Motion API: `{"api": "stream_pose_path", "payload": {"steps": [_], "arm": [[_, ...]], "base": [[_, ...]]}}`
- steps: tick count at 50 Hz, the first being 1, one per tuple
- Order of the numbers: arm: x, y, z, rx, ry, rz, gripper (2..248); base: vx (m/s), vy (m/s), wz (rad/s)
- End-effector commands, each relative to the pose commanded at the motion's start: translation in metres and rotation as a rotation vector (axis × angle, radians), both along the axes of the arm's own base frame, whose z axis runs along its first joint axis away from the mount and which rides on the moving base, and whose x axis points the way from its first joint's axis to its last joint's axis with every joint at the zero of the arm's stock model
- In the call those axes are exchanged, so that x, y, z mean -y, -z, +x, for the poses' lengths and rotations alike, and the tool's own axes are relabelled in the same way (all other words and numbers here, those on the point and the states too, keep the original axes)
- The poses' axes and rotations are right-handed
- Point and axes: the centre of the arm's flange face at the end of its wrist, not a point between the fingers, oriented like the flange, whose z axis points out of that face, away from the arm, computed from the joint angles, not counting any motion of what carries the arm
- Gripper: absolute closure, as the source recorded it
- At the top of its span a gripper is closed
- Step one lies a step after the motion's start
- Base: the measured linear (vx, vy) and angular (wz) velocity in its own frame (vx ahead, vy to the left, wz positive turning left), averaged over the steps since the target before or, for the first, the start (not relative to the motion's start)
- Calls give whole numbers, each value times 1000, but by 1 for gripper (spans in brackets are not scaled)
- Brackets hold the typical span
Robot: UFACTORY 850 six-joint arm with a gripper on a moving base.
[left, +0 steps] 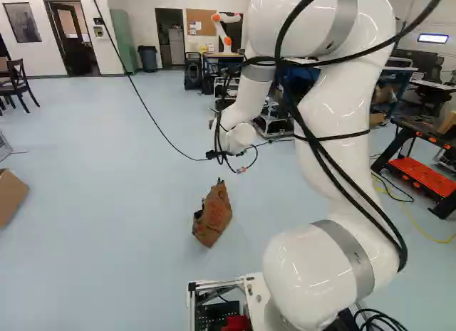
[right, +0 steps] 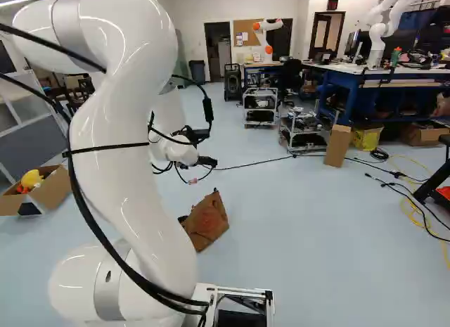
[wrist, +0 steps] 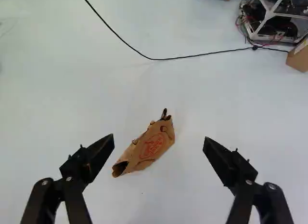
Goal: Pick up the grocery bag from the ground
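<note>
Brown paper grocery bag (wrist: 150, 148): crumpled on the floor (left: 107, 203), ahead of the end effector (left: 226, 155), untouched
End effector: fingers (wrist: 98, 156) spread wide apart
Black cable (wrist: 183, 57): across the floor, beyond the bag
Open cardboard box (right: 53, 192): left in the right base view

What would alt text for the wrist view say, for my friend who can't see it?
A crumpled brown paper bag lies on a pale floor, ahead of a black gripper whose two fingers stand wide open, not holding it. Beyond, a thin black cable crosses the floor near a cardboard box.
</note>
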Motion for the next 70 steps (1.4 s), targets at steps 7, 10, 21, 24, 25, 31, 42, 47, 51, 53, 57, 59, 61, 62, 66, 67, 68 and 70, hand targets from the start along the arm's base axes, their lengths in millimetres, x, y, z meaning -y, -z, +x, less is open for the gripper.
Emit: {"api": "stream_pose_path", "payload": {"steps": [7, 10, 21, 24, 25, 31, 42, 47, 51, 53, 57, 59, 61, 62, 66, 67, 68, 70], "arm": [[-7, 12, 12, -35, 17, 5, 3], [-11, 17, 17, -49, 25, 7, 3], [-23, 36, 34, -100, 55, 18, 3], [-27, 41, 39, -114, 63, 21, 3], [-28, 43, 40, -118, 66, 22, 3], [-35, 53, 49, -145, 83, 29, 3], [-48, 73, 65, -202, 117, 44, 3], [-53, 82, 72, -231, 133, 53, 3], [-58, 90, 78, -254, 147, 60, 3], [-60, 93, 80, -266, 154, 64, 3], [-64, 101, 85, -290, 167, 72, 3], [-66, 104, 88, -302, 174, 77, 3], [-68, 108, 90, -314, 181, 81, 3], [-69, 110, 91, -320, 184, 83, 3], [-73, 117, 95, -344, 198, 93, 3], [-74, 119, 96, -350, 202, 95, 3], [-75, 121, 97, -356, 206, 97, 3], [-77, 125, 99, -370, 214, 103, 3]], "base": [[0, 0, 0], [0, 0, 0], [0, 0, 0], [0, 0, 0], [0, 0, 0], [0, 0, 0], [0, 0, 0], [0, 0, 0], [0, 0, 0], [0, 0, 0], [0, 0, 0], [0, 0, 0], [0, 0, 0], [0, 0, 0], [0, 0, 0], [0, 0, 0], [0, 0, 0], [0, 0, 0]]}}
